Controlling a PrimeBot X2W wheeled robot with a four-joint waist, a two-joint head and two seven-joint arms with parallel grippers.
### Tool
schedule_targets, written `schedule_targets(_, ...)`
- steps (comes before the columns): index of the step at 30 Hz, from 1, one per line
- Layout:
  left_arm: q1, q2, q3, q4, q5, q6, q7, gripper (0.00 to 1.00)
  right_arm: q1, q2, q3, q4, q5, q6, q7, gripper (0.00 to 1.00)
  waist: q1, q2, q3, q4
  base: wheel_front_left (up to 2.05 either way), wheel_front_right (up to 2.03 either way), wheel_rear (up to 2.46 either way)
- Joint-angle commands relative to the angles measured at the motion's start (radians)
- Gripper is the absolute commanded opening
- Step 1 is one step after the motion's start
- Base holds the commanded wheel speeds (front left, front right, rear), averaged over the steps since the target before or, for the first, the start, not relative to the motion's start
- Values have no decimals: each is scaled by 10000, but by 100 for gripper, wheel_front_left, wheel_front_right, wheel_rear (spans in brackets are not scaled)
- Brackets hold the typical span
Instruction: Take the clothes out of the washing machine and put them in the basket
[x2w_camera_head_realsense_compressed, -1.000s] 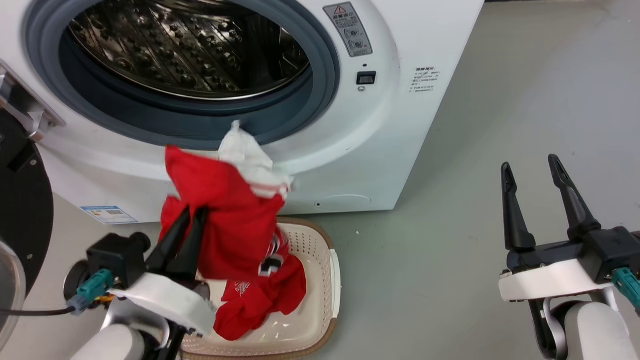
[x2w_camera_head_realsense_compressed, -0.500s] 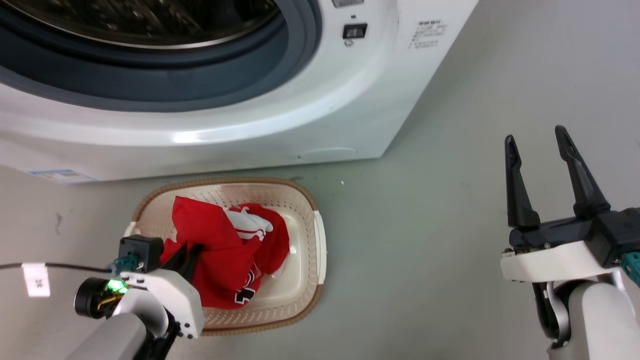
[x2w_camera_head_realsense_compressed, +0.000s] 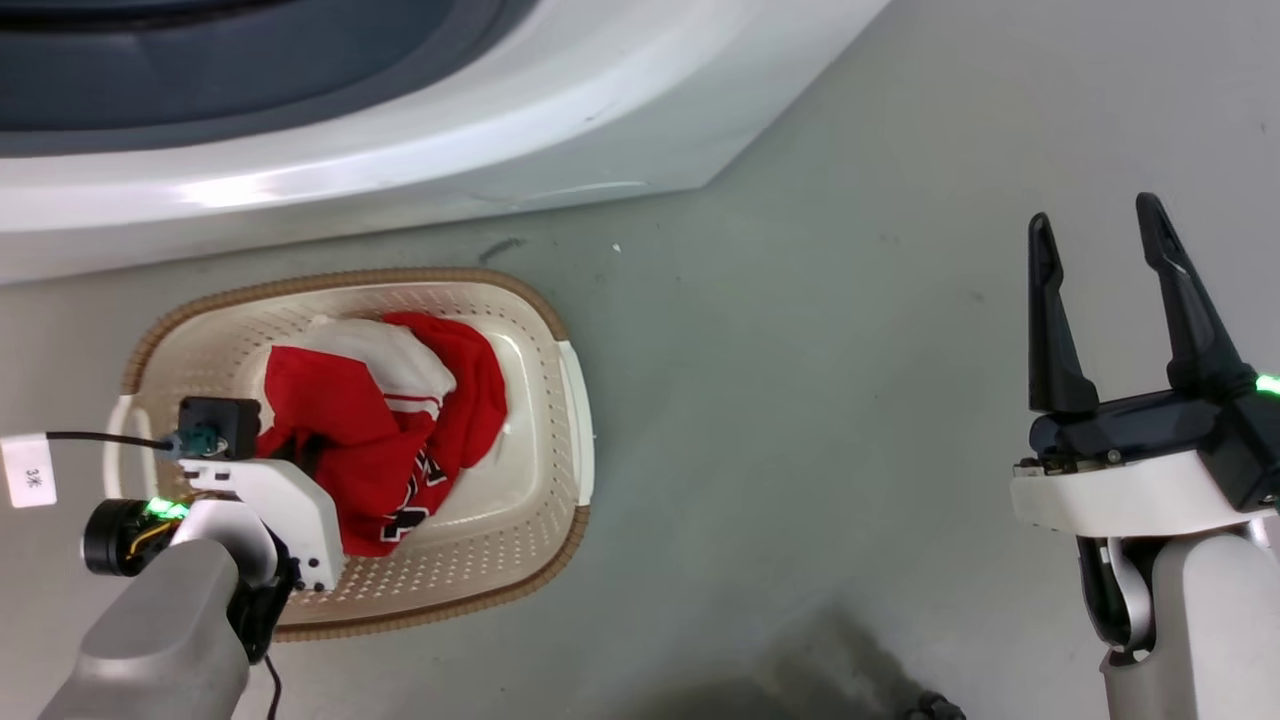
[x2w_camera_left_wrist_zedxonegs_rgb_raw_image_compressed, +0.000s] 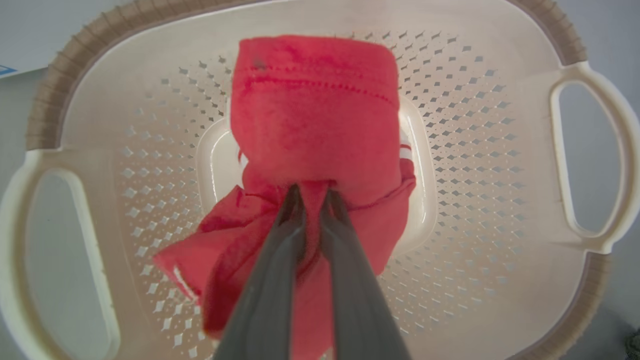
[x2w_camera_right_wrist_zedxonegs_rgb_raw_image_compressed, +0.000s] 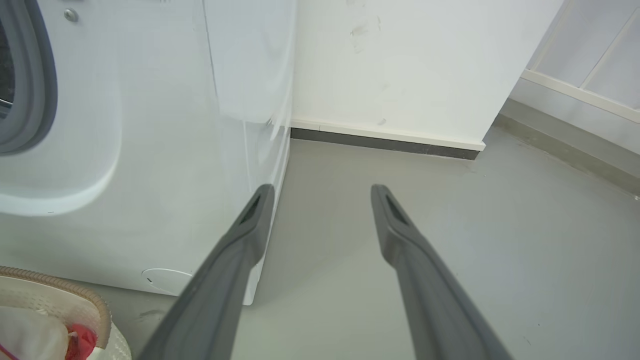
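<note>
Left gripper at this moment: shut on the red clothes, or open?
Shut on the clothes. In the left wrist view the left gripper pinches a fold of red fabric between its fingers, inside the basket.

A smooth grey-green floor (x2w_camera_head_realsense_compressed: 800, 400) runs across the head view; on it lies a short dark smudge (x2w_camera_head_realsense_compressed: 498, 247), and just beside that a tiny white speck (x2w_camera_head_realsense_compressed: 616, 247); a soft dark shadow (x2w_camera_head_realsense_compressed: 800, 670) spreads near the bottom edge, with a small black object (x2w_camera_head_realsense_compressed: 930, 708) at its right end, too cropped to identify. In the right wrist view the same floor meets a white painted wall (x2w_camera_right_wrist_zedxonegs_rgb_raw_image_compressed: 410, 60) bearing faint grey scuff marks (x2w_camera_right_wrist_zedxonegs_rgb_raw_image_compressed: 361, 30); along the wall's foot runs a white skirting strip above a dark grey band (x2w_camera_right_wrist_zedxonegs_rgb_raw_image_compressed: 385, 144); at far right stands a pale panelled surface (x2w_camera_right_wrist_zedxonegs_rgb_raw_image_compressed: 590, 50) crossed by cream frame bars (x2w_camera_right_wrist_zedxonegs_rgb_raw_image_compressed: 575, 95).
</note>
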Motion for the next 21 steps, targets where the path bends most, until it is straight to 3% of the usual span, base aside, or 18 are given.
schedule_targets(1, -369, -136, 18, 592, -23, -126, -153, 0, -120, 19, -5, -85, 91, -11, -20, 100, -2, 0, 474, -326, 0, 0, 0)
schedule_targets(14, -1287, -837, 169, 2840, -245, -458, -928, 0, -279, 18, 4, -227, 159, -11, -20, 100, -2, 0, 765, -377, 0, 0, 0)
schedule_targets(15, -1302, -865, 152, 2929, -221, -469, -992, 73, -279, 18, -8, -207, 142, -11, -20, 100, -2, 0, 718, -352, 0, 0, 0)
schedule_targets(16, -1312, -883, 158, 3010, -205, -437, -1045, 100, -277, 18, -14, -180, 120, -11, -20, 100, -2, 0, 653, -324, 0, 0, 0)
schedule_targets(21, -1127, -1065, 212, 3175, -185, -398, -1255, 100, -244, 18, 27, -39, 67, -11, -20, 100, -2, 0, 149, -162, 0, 0, 0)
